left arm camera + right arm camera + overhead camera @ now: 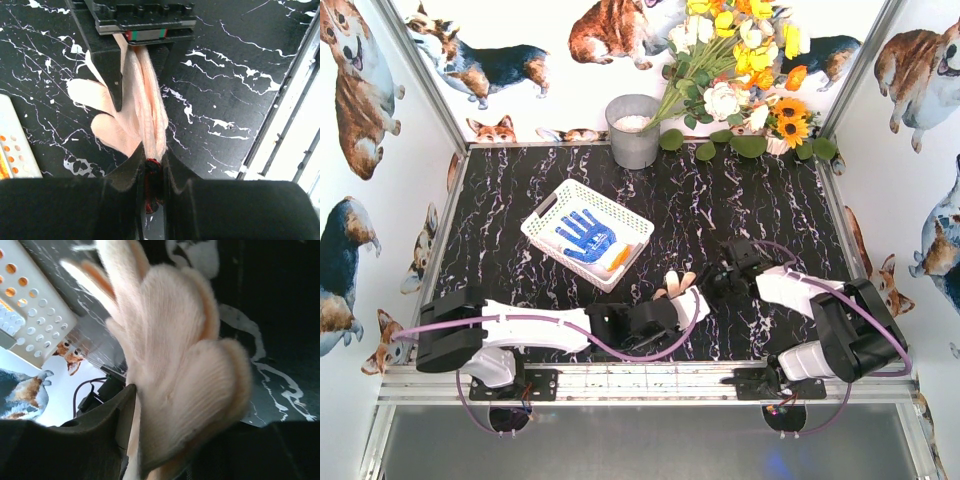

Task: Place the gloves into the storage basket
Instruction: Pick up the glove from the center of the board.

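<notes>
A cream glove [682, 290] hangs between my two grippers near the table's front edge. My left gripper [150, 157] is shut on its dark red-trimmed cuff. The glove [140, 115] runs downward from there into my right gripper [142, 90]. In the right wrist view the glove [170, 340] fills the space between the jaws of my right gripper [185, 410], which stand apart around its finger end. The white storage basket [545, 215] lies to the left of and behind the grippers. It holds a blue-and-white glove [585, 237] and an orange-edged one [618, 258].
A grey metal bucket [633, 130] stands at the back, with a bunch of flowers [740, 70] to its right. The metal rail [650, 380] runs along the front edge. The basket's perforated wall [30, 305] shows close by in the right wrist view.
</notes>
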